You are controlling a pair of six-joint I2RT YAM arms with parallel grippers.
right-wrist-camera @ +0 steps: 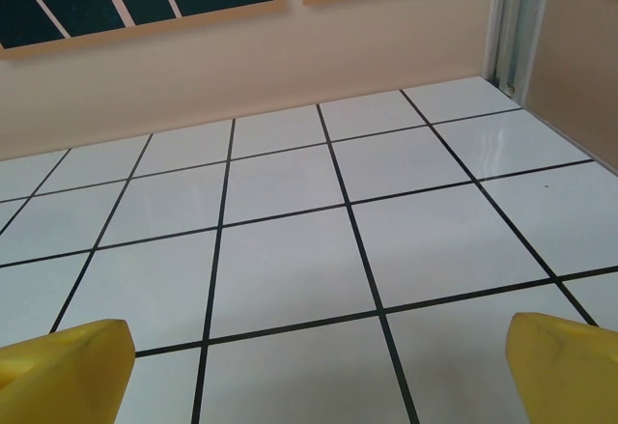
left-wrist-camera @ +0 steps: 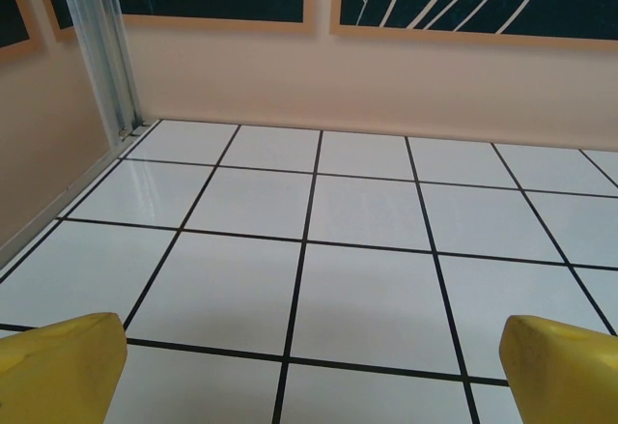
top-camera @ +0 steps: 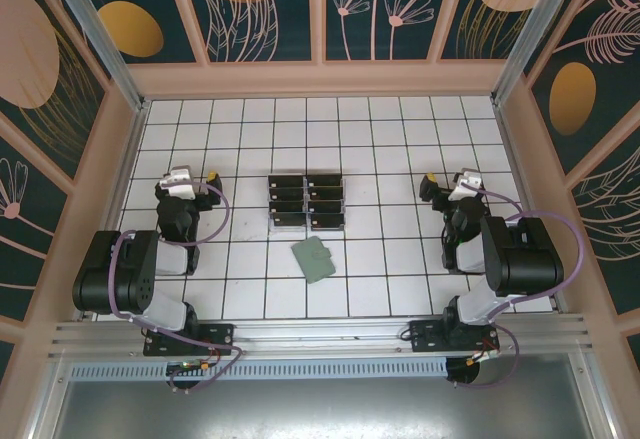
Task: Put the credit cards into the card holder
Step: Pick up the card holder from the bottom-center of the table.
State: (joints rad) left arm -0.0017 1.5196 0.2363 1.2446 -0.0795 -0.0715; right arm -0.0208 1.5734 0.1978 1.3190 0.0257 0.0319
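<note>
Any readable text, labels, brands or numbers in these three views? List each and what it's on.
No text can be read in any view.
Small near-black rectangular cards, in two columns mid-table: any print is too small to read.
Sage-green soft wallet: no lettering visible.
Dark wall panels: plant and circle patterns, no words.

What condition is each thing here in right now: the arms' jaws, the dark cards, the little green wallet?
Left gripper: jaws wide open, empty.
Right gripper: jaws wide open, empty.
Credit cards: set in two side-by-side columns, untouched, none stowed yet.
Card holder: lying flat and askew on the near side of the cards, apart from them, seemingly folded shut.
</note>
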